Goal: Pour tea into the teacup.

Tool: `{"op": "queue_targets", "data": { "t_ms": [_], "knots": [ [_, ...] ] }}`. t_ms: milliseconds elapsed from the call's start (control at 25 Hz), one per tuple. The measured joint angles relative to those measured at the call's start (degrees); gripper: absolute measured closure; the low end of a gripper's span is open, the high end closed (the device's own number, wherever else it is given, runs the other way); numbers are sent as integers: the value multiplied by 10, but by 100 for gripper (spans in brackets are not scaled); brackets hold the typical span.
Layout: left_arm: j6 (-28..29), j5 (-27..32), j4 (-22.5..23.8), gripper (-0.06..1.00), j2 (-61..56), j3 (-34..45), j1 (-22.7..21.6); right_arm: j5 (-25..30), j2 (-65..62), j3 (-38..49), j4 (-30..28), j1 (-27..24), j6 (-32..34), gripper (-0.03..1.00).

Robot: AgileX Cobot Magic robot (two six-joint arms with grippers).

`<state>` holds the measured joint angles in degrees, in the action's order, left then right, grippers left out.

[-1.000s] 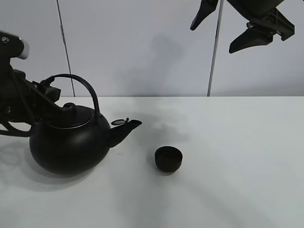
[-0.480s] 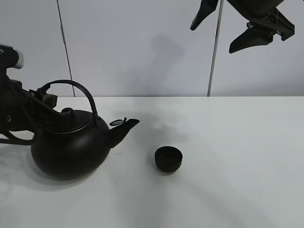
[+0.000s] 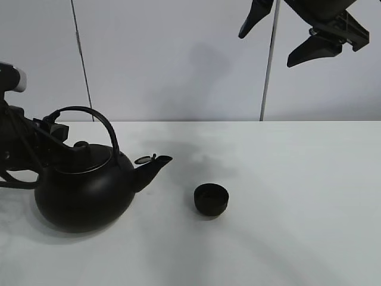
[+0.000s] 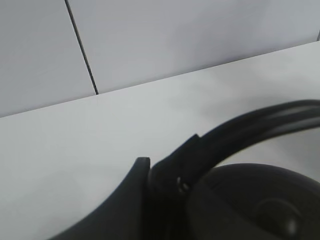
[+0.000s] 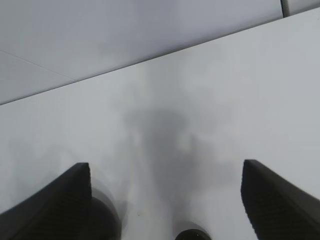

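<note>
The big black kettle (image 3: 83,193) is at the left of the white table (image 3: 297,208), its spout (image 3: 156,164) pointing right at the teacup. My left gripper (image 3: 55,128) is shut on the left part of the kettle's arched handle (image 3: 95,116). In the left wrist view, both fingers pinch the handle (image 4: 250,127) left of the lid (image 4: 260,200). The small black teacup (image 3: 211,198) stands apart, to the right of the spout. My right gripper (image 3: 265,49) hangs open and empty high above, at the back right. Its view shows the cup's rim (image 5: 192,234) far below, between its fingers (image 5: 60,202).
A grey panelled wall (image 3: 178,59) with a dark seam and a pole (image 3: 268,71) stands behind the table. The table's back edge runs just behind the kettle.
The kettle, held by my left gripper, has moved down and a little left, so its spout is farther from the teacup. The right arm and the cup have not moved.
</note>
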<state>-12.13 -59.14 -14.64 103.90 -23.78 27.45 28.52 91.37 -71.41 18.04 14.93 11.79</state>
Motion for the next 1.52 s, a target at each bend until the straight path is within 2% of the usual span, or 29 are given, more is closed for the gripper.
{"op": "queue_targets", "data": {
  "t_ms": [720, 1160, 1520],
  "knots": [
    [13, -8, 12, 84, 0, 16, 0, 0, 0, 0, 0, 0, 0, 40],
    [35, -42, 49, 65, -7, 19, 0, -1, 0, 0, 0, 0, 0, 40],
    [43, -72, 57, 50, -14, 84, 0, -1, 0, 0, 0, 0, 0, 40]
  ]
}}
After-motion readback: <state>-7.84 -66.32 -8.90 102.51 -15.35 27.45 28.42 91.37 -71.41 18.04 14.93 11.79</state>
